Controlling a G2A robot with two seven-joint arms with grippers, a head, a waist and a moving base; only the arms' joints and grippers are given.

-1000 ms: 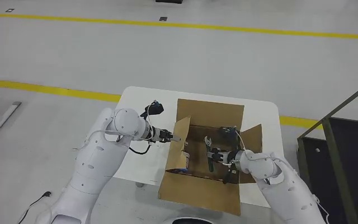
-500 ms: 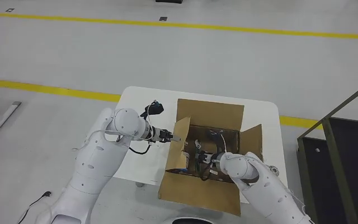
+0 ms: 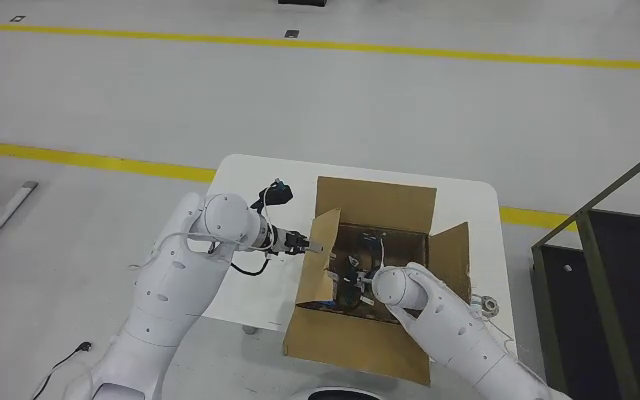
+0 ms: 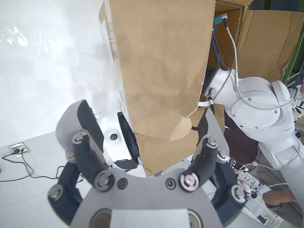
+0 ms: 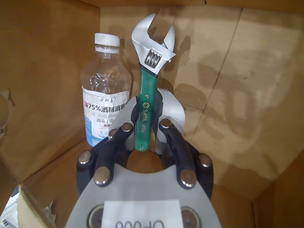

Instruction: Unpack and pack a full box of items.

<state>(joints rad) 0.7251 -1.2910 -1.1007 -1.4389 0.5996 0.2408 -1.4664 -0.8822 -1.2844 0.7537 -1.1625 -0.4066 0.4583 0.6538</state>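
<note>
Where the white table [image 3: 255,185] carries the open cardboard box [image 3: 360,345], both grippers are positioned at the box.

1. Side flap [image 4: 161,60]: it stands raised and passes between the fingers of the left gripper [image 4: 144,119]. The fingers are spread wide apart, one on each face of the flap. The torn lower edge of the flap lies close to one pad.
2. Right gripper [image 5: 147,104]: it is located inside the box, facing an inner corner. Its fingers are clamped on the green handle of the wrench.
3. Clear bottle [image 5: 105,77]: white cap, printed label. It is located ahead of the right gripper's fingertips, just beside the wrench, near the box corner.
4. Adjustable wrench [image 5: 152,48]: the steel head projects beyond the right gripper's fingertips toward the box wall. The wrench jaw is part open.
</note>
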